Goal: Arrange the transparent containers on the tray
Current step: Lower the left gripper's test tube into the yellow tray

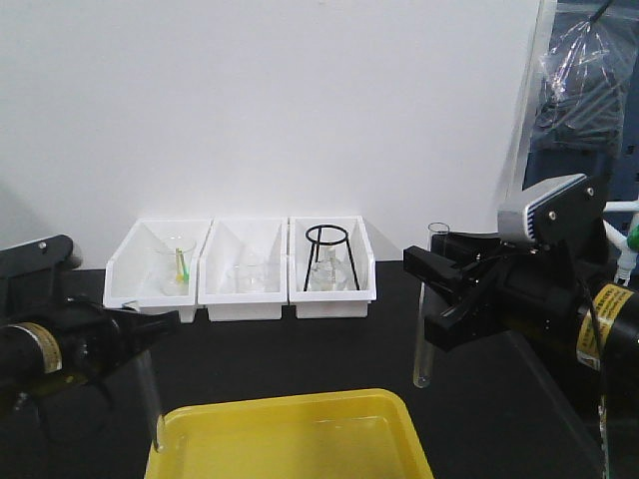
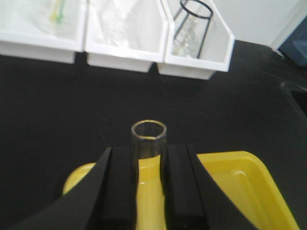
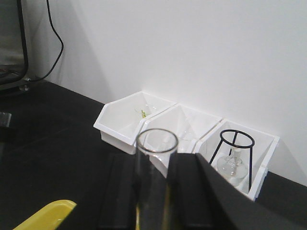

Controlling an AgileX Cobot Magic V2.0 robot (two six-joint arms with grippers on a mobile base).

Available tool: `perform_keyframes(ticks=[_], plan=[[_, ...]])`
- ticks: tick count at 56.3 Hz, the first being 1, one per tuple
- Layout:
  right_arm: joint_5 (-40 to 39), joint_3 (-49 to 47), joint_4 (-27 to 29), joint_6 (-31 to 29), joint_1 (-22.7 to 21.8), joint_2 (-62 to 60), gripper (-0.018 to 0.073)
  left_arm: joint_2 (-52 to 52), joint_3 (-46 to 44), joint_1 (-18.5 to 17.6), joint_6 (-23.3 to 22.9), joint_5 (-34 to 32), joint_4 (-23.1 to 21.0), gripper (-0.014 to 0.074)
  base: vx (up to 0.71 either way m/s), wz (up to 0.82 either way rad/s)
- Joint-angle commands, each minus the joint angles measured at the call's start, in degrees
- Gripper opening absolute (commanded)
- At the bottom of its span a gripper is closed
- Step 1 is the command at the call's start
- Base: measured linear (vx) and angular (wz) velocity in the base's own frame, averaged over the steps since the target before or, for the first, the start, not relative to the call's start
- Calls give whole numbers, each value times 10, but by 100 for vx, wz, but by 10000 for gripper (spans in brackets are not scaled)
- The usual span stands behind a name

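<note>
Two transparent containers, thin clear test tubes, are both held off the table. My left gripper [image 1: 160, 319] is shut on one test tube [image 1: 153, 399], which hangs slightly tilted with its round bottom over the left rim of the yellow tray [image 1: 300, 439]. In the left wrist view this tube's open rim [image 2: 149, 136] stands between the black fingers [image 2: 120, 182], with the tray [image 2: 235, 177] below. To the right of the tray, my right gripper [image 1: 431, 294] is shut on the other test tube [image 1: 422, 364], upright above the black table. Its rim [image 3: 157, 141] shows near the middle of the right wrist view, and a tray corner [image 3: 43, 215] shows at lower left.
Three white bins [image 1: 240, 271] line the back wall. The left one holds a beaker with a green stick [image 1: 178, 267], the middle one a clear beaker [image 1: 250, 274], the right one a black wire stand [image 1: 327, 254] over a glass flask. Plastic-wrapped equipment [image 1: 589, 70] stands at the far right.
</note>
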Motion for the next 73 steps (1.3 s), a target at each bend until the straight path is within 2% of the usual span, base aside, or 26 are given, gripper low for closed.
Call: perform_keyframes(ticks=[1,8,24,39,55,63,73], plan=[[-22,-18,16,-1,-2,-8,-13,5,-22,-17,-2,-74,-13,-1,0,0],[-22,-18,16,-1,-2,-2,-13,29,-24,-31,-2,-93,-14,-1,0,0],[-22,-18,16,-1,-2,-2,-13,87,-24,-35,-2,-23,-15,-1,0,0],[-22,-18,16,-1,-2,-2,-13,144,-24,-35,-2,15,-75,-1,0,0],[-22,-18,16,-1,-2,-2,-13,185,-24,-35,-2,61,-81,4,0,0],[-22,-18,16,-1,-2,-2,-13,197,-24,-35,-1,68,-78,36,0,0],[-22,-18,16,-1,-2,-2,-13,215,-24,-35,-2,68,-85,146,0,0]])
